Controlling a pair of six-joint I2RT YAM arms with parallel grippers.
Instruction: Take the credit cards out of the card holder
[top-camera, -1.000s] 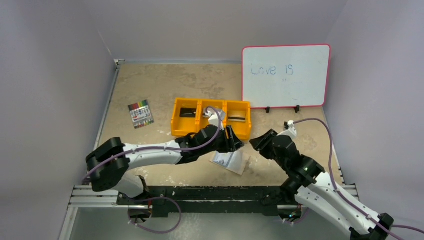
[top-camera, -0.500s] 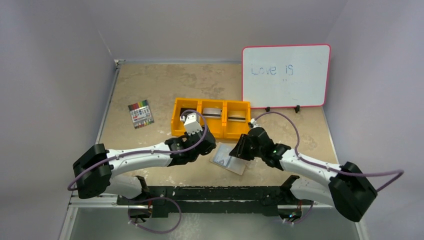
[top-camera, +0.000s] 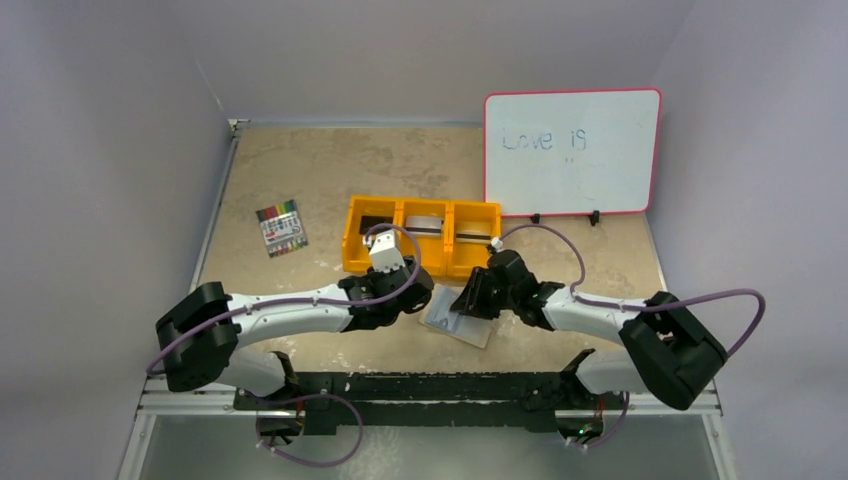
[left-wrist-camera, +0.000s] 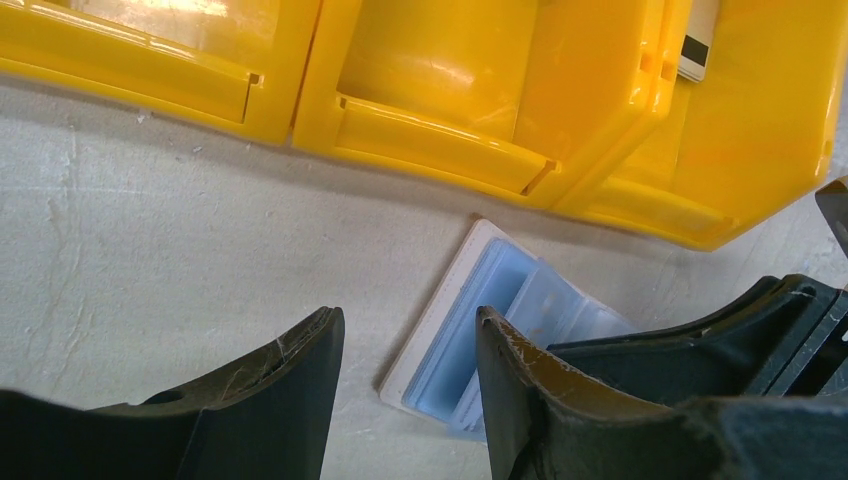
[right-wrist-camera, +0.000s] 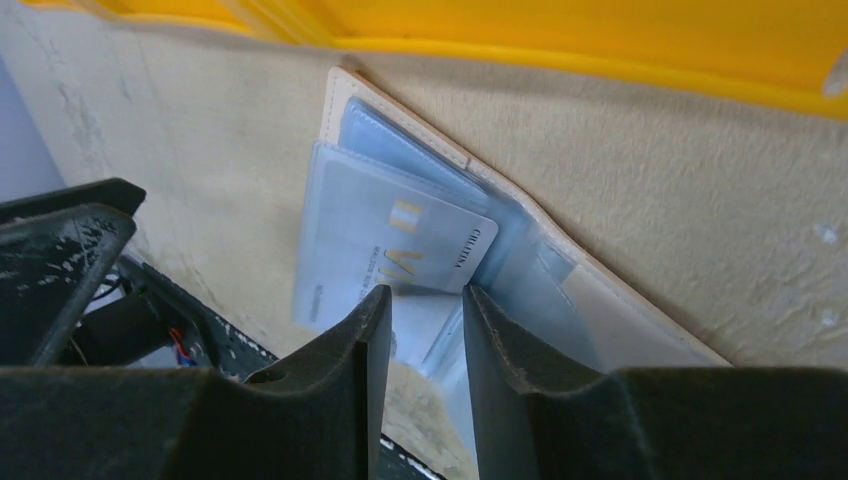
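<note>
The right pincer (right-wrist-camera: 428, 300) stands over the card holder (right-wrist-camera: 425, 165) with its jaws only a little spread. There is a narrow gap between them and nothing plainly pinched. Its tips sit at the lower edge of a pale card (right-wrist-camera: 400, 235) that shows part-way out of a light blue sleeve; whether a tip touches that card I cannot tell. The holder lies opened flat on the table (right-wrist-camera: 700, 190), blue panels up and beige outside down, just in front of the orange tray (right-wrist-camera: 600, 45) and between the two arms.

I judge it a light, limp thing, with soft panels likely to slide or lift off the table if the card is dragged with nothing pinning them. The card looks stiff, thin and slick. The place to take it is its exposed edge, pinched across the thickness and drawn straight out of the sleeve's mouth while the beige border is pressed down.

The left pincer (left-wrist-camera: 408, 320) hovers just beside the holder's other end, jaws part open and empty. Loose cards (top-camera: 428, 223) lie in the tray's compartments. Further off are a marker pack (top-camera: 281, 229) and a whiteboard (top-camera: 570, 150)
</note>
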